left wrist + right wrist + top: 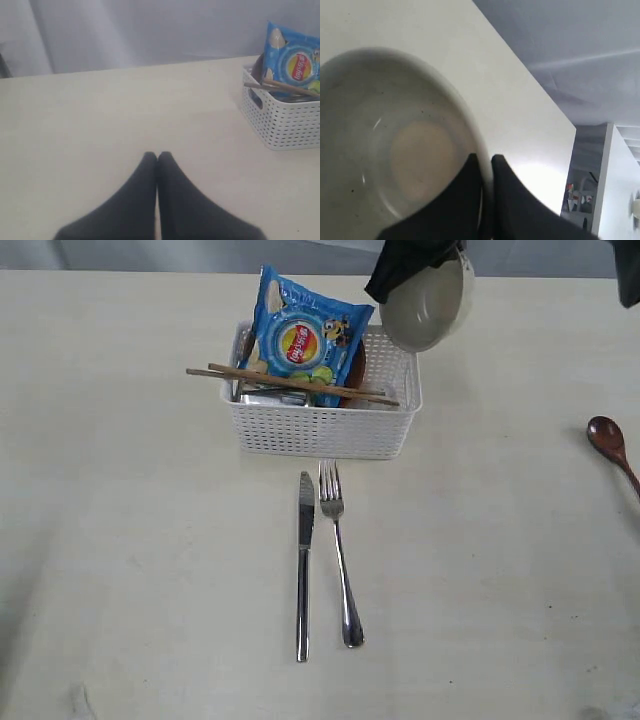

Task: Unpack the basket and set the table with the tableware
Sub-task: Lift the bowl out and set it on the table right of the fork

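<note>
Off-white bowl [425, 305] hangs tilted at upper centre-right, its rim pinched by the right claw [484, 158], over the white basket [320, 430] corner. Below, knife [303, 570] and fork [340, 560] lie on the worktop [120, 540]. The left claw [157, 156] is clenched, empty.

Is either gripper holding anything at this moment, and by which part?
The right gripper pinches the off-white bowl by its rim, a finger on each side. The left gripper is shut on nothing.

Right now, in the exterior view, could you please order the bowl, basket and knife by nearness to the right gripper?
1. Off-white bowl, held at its rim by the right gripper.
2. White basket, just below-left of the bowl.
3. Steel knife, lying in front of the basket.
</note>
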Motion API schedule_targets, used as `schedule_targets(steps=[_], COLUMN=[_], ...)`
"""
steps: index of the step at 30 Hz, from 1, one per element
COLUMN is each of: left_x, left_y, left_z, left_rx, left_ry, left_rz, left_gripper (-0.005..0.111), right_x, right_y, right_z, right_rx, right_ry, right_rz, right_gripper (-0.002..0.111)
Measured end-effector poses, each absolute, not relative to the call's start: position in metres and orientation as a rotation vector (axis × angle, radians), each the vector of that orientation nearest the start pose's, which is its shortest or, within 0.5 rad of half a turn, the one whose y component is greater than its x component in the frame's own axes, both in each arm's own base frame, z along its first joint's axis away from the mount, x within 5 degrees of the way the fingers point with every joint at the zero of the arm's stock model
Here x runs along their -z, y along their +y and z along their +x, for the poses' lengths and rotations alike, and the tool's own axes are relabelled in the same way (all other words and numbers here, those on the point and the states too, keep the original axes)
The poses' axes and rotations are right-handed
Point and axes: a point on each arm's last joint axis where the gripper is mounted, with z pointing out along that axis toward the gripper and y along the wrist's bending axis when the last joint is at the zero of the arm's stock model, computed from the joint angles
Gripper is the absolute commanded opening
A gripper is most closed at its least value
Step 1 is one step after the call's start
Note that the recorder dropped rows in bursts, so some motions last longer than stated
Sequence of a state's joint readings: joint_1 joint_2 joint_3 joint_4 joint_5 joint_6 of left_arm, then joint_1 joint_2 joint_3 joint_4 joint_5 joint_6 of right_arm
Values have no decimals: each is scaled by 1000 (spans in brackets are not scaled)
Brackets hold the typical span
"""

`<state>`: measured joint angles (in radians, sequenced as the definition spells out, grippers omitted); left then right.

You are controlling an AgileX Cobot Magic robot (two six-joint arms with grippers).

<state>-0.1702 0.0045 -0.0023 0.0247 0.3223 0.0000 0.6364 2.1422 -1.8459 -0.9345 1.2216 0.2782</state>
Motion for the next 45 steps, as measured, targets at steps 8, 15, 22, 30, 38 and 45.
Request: schedule_targets(steps=[8,15,22,30,38,45], left_x=[-185,-185,-185,-185,-185,-185], left_y=[-8,-8,-8,-8,-8,-8], left_z=[54,54,54,54,54,54], left_rx=[97,97,97,97,97,97], left_ry=[1801,1801,1801,1801,1801,1801], left_rz=[169,169,169,169,169,169], left_gripper=[0,0,0,0,0,0], right_x=[-270,-301,-312,-230,-168,-166], right_y=[199,131,42,-15,14,15], right_z=[407,410,359,281,255,254], right_rx=[905,534,298,-161,-362,-358], right_ry=[2371,2619,2814,3104,3009,3001], right_rz=[-694,-344,-82,123,-7,-20], right_gripper=[-1,-1,-1,-1,-1,0])
